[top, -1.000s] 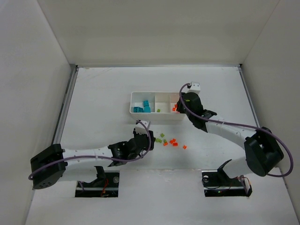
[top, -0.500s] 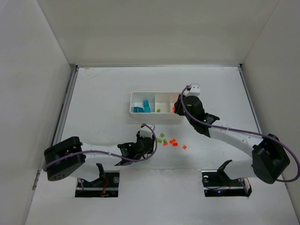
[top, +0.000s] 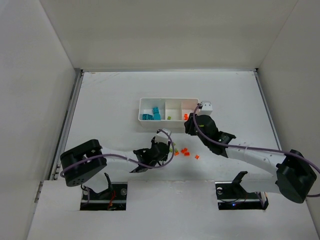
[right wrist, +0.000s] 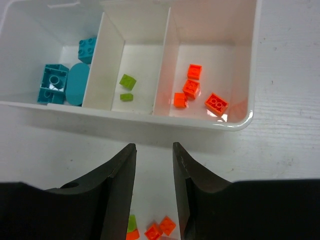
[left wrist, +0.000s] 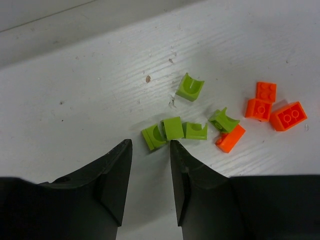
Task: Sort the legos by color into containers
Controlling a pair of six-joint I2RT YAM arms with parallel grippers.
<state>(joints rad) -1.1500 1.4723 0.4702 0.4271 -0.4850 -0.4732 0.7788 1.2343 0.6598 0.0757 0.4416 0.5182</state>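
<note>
Three compartments side by side in one white tray [right wrist: 240, 122], as seen from the right wrist: teal-blue bricks [right wrist: 52, 82] in the left one, two lime green pieces [right wrist: 127, 81] in the middle, four orange bricks [right wrist: 216, 104] in the right. Right gripper [right wrist: 154, 150] just short of the tray's near wall, fingers [right wrist: 117, 185] spread apart, nothing between them.

Nine more pieces out on the white table [left wrist: 75, 100] in the left wrist view. Five loose green bricks [left wrist: 173, 127]: three touching in a row, a fourth just to their right, a fifth a little farther out. Four loose orange bricks [left wrist: 257, 108]: one against the rightmost green, three close together off to the right. Left gripper [left wrist: 150, 147] low over the table, jaws parted and empty, the nearest green brick just ahead of the gap.

From above, both grippers on the near side of the tray, left at the loose pile, right by the tray's near right corner.
</note>
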